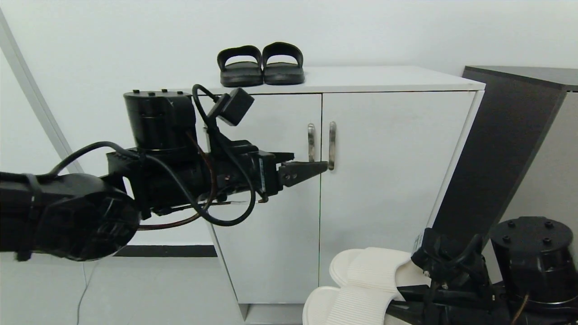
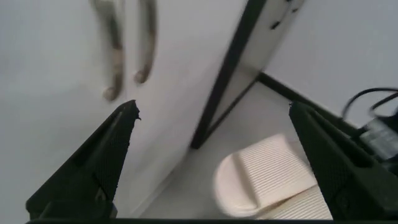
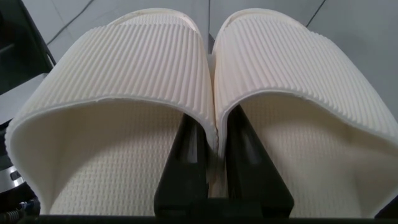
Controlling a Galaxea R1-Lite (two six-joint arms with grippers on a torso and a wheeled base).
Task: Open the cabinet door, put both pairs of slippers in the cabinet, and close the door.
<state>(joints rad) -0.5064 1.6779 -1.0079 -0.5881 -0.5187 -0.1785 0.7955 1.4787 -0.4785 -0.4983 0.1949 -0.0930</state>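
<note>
- Cabinet doors [image 1: 388, 180]: both shut, handles [image 1: 332, 145] side by side at the centre seam
- Left gripper [image 1: 316, 167]: fingers apart, tips at the handles' lower ends, probably to pull a door
- White slippers [image 1: 370, 280]: low before the cabinet, inner walls pinched together by the right gripper [image 3: 214, 162], so the pair moves as one
- Black slippers [image 1: 261, 65]: on the cabinet top [image 1: 384, 79], not yet stowed

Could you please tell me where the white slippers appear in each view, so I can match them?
Head view: white slippers at the lower edge, right of centre, before the cabinet.
Left wrist view: both white slippers partly in view, beyond the open fingers of the left tool.
Right wrist view: both white slippers close up, clamped by the right tool.
Shared landmark: cabinet handles, in head and left wrist views.
</note>
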